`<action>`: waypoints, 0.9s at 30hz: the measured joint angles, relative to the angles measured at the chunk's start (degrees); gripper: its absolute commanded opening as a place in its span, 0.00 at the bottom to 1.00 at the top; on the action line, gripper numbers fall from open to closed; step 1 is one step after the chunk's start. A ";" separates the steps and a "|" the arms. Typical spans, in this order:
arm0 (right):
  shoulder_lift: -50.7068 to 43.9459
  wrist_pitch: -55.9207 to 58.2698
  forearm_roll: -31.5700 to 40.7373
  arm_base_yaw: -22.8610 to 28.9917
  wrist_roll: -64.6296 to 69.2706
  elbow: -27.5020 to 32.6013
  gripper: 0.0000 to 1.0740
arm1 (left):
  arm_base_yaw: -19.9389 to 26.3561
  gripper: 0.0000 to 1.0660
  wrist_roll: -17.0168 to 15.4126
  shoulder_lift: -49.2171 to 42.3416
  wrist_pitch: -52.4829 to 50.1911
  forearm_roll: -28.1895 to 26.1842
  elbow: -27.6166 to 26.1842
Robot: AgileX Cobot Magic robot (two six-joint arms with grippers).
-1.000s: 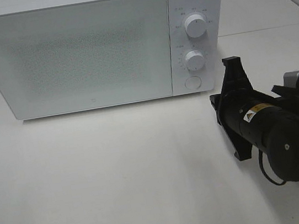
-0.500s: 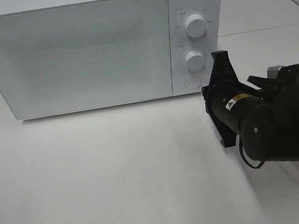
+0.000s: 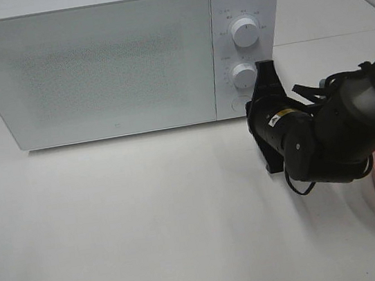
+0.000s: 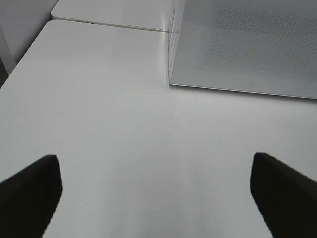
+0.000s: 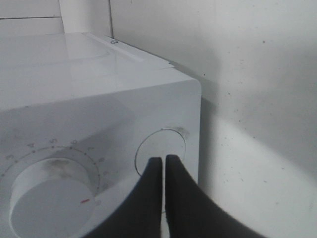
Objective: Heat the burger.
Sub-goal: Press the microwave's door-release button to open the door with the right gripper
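The left gripper (image 4: 158, 198) is seen with its jaws spread wide, only the dark fingers (image 4: 29, 191) being shown above a white table (image 4: 109, 114). With straight ahead taken as 12 o'clock, a white microwave (image 4: 247, 44) is placed at about 1 o'clock, its speckled door faced toward the gripper

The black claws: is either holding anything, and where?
Nothing held: right gripper shut, empty, at the microwave button; left gripper open above the table.
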 measured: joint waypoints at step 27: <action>4.13 1.95 -0.92 -2.12 0.17 -5.44 0.00 | 0.00 0.92 0.00 0.00 0.00 0.00 0.00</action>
